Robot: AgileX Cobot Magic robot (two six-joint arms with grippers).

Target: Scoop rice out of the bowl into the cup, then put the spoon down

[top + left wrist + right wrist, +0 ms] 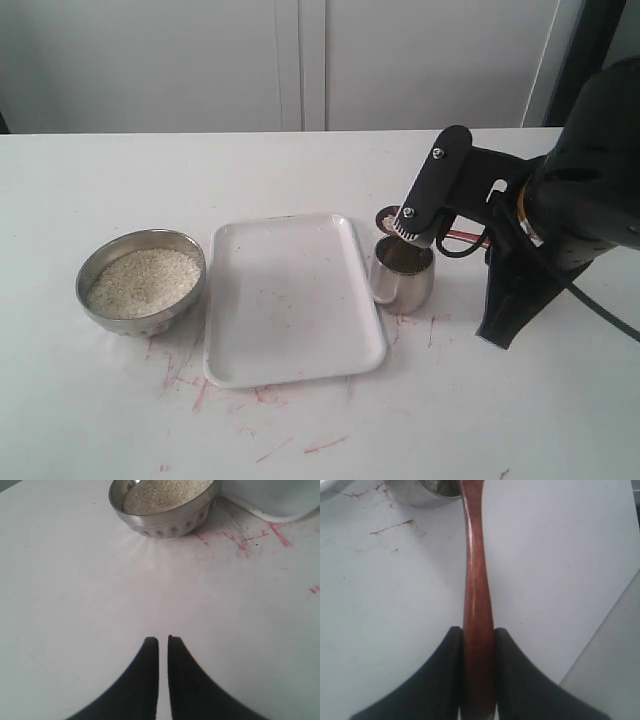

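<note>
Step in hand, judged: tipping the spoon (476,570) into the cup (405,285). Roll the wrist slowly and keep the scoop over the mouth, so no grain lands on the surface (450,420).

Right gripper (478,630): jaws clamped on the spoon handle.

Left gripper (163,639): jaws all but closed, empty. Bowl (170,525) of rice (160,492) lies ahead.
</note>
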